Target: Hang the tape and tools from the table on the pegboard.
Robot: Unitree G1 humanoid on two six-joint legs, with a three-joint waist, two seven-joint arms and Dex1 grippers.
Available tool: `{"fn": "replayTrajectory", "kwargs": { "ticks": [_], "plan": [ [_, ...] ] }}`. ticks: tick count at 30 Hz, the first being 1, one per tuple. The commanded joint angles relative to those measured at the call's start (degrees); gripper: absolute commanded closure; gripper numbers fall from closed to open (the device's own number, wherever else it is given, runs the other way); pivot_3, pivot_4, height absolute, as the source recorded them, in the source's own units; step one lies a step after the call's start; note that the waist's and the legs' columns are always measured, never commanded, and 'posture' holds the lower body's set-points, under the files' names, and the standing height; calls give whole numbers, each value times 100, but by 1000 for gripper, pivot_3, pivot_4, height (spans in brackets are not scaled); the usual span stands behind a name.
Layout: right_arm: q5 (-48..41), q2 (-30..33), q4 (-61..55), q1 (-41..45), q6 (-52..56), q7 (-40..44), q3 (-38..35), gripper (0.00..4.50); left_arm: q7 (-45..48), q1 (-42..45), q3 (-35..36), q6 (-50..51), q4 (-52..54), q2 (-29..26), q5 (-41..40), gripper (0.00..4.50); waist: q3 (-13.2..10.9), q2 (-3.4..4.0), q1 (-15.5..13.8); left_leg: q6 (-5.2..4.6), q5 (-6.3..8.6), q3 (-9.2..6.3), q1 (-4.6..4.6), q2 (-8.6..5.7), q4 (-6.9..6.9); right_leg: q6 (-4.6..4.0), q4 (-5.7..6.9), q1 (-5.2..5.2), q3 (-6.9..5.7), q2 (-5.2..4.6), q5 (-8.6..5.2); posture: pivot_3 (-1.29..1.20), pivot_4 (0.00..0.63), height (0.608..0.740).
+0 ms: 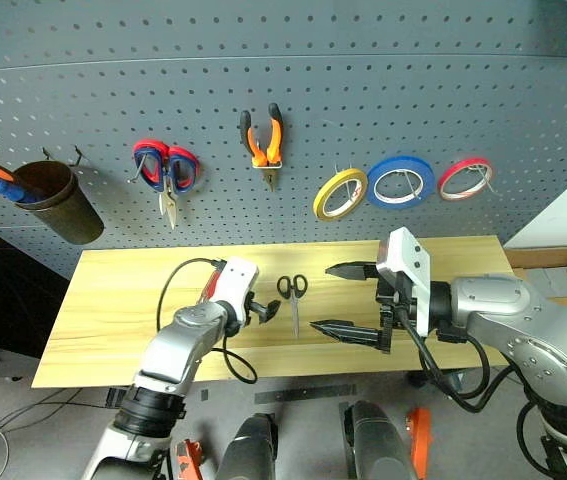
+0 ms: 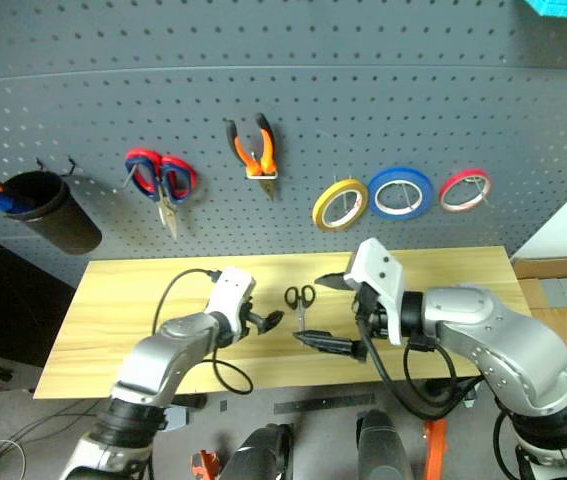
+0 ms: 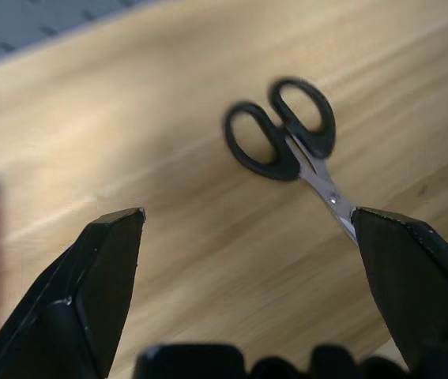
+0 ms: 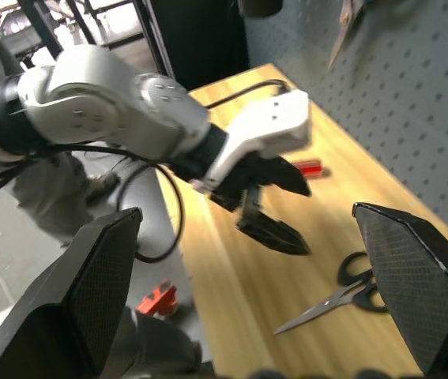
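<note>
Left gripper [image 1: 259, 310] sat lower centre-left of the left eye view, jaws apart, nothing held, beside the black-handled scissors [image 1: 292, 293] lying flat mid-table [image 1: 113, 300]; probably lining up for a pick. Right gripper [image 1: 348, 300] centre-right, jaws wide and empty, aimed sideways toward the same spot. Pliers [image 1: 263, 140], yellow tape [image 1: 340, 194] already on pegboard [image 1: 383, 80] hooks, upper centre.

Right eye view: same layout; the left wrist covered the red-handled screwdriver [image 2: 210, 283], only a sliver showing.

Left wrist view: scissors upper right between the spread fingers [image 3: 97, 276], blade tip cut off by one finger; red handle at left edge, blurred.

Right wrist view: left gripper mid-frame above scissors at lower right, handles partly hidden behind its own finger.
</note>
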State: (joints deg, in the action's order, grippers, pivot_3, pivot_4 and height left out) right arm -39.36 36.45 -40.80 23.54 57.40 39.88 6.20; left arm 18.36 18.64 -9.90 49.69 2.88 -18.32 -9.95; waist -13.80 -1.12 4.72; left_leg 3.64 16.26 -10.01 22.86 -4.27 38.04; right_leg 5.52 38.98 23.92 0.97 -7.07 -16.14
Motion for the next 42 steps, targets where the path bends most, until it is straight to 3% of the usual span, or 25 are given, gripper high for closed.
{"fn": "replayTrajectory", "kwargs": {
  "ticks": [1,11,24,28,35,38,42],
  "plan": [
    [12,181,-182,-60,-208,108,5,49,-305,136,-174,-33,-307,479,180,0,-1,-3,-8,0,0,0,1,0,0,0,0,0,-1,-1,0,-115,269,740],
    [-15,484,-175,-196,-364,247,8,49,-1251,312,-138,-133,-1139,1755,603,0,-12,-20,-15,-5,3,12,-1,1,1,1,-3,-4,2,-3,1,-138,278,740],
    [-112,613,-131,-162,-370,297,-54,49,-1788,630,832,-124,-1987,1945,567,0,-14,-25,-11,-8,5,14,-30,2,2,6,-10,-40,0,-3,1,-149,282,740],
    [-230,676,-79,-173,-290,374,-112,0,-1649,576,743,-62,-1966,1964,560,819,-15,-25,-13,-10,6,13,-38,2,2,8,-14,-51,-1,-3,1,-154,283,740],
    [651,873,606,-22,-167,-220,233,0,-1514,557,770,14,-1945,1857,562,3302,-14,-25,-17,-11,6,13,-47,2,2,10,-17,-60,0,-3,2,-158,285,740],
    [1047,1134,810,-126,-522,-3,419,0,-1481,582,807,12,-1976,1771,576,4351,-15,-25,-16,-11,6,13,-47,1,1,11,-18,-60,0,-3,2,-155,285,740],
    [1322,1317,863,-196,-805,273,629,0,-1478,593,819,-16,-2008,1722,598,4430,-15,-25,-17,-12,7,15,-46,2,-4,12,-32,-62,0,-3,2,-151,285,740]
  ]
}}
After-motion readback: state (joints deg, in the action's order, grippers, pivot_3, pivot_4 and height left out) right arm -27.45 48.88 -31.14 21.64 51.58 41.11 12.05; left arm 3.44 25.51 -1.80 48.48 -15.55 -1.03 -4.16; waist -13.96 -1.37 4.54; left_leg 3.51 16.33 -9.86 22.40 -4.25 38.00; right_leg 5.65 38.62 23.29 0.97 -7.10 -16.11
